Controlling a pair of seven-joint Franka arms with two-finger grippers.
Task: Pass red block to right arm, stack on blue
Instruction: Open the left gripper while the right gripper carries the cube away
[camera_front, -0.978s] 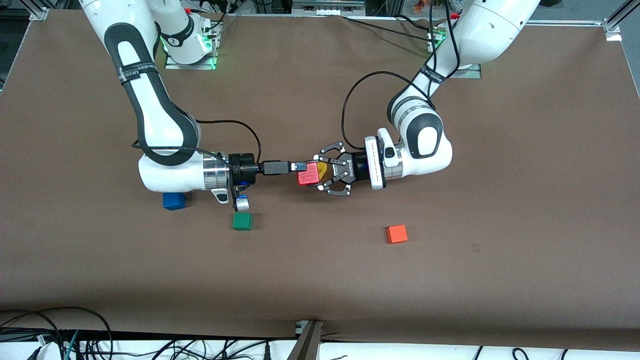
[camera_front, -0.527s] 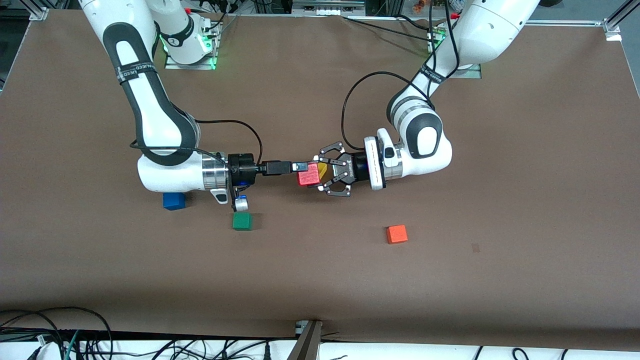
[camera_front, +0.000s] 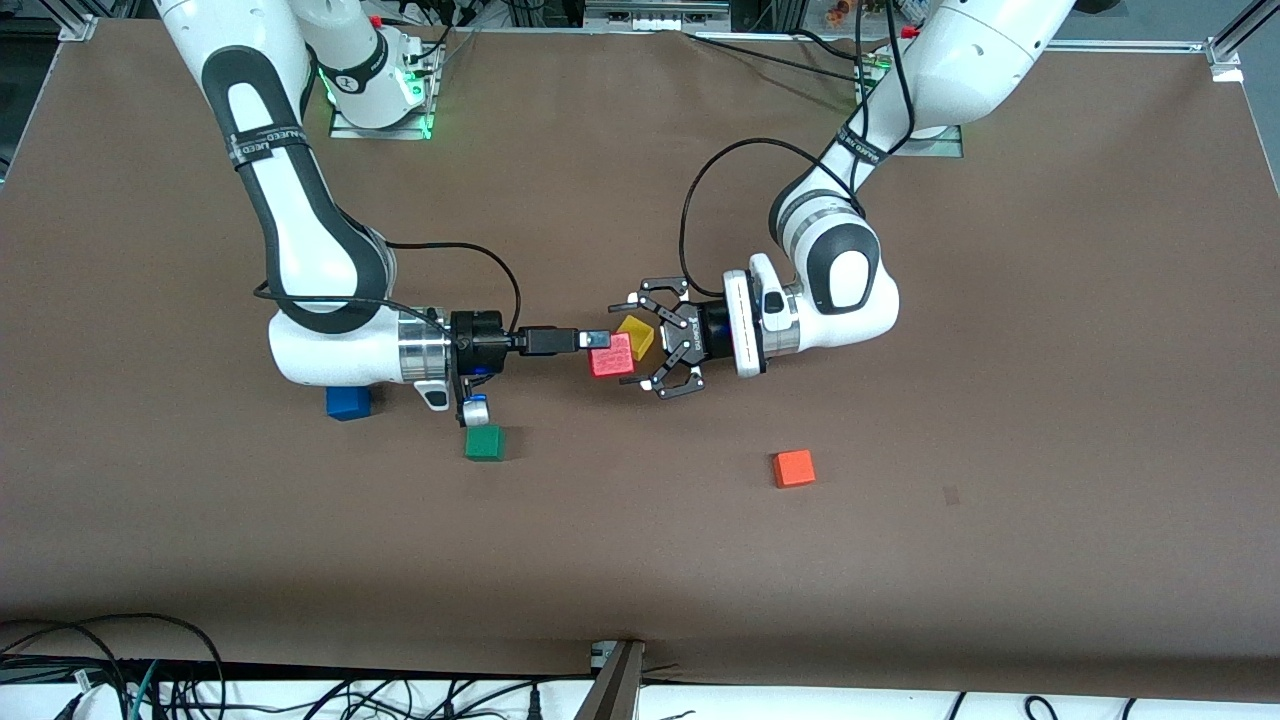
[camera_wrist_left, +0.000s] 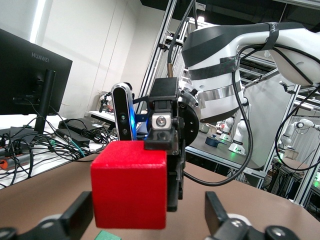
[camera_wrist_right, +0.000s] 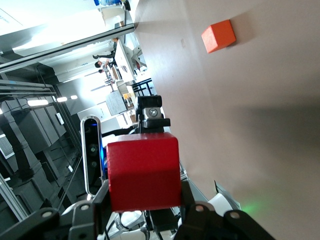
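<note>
Mid-air over the bench (camera_front: 900, 560), the right claw (camera_front: 598, 347) pinches the red block (camera_front: 611, 355); the left claw (camera_front: 633, 340) stands spread wide, clear of it. Block looks light, rigid, best gripped on flat faces. The blue cube (camera_front: 347, 402) waits.

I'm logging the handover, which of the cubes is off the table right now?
The red block: it is held in the right gripper, in the air by the open left gripper. The blue, green, orange and yellow cubes aren't gripped.

We log a green cube (camera_front: 484, 442), orange cube (camera_front: 794, 468) and yellow cube (camera_front: 636, 335) on the brown table (camera_front: 1050, 400).
</note>
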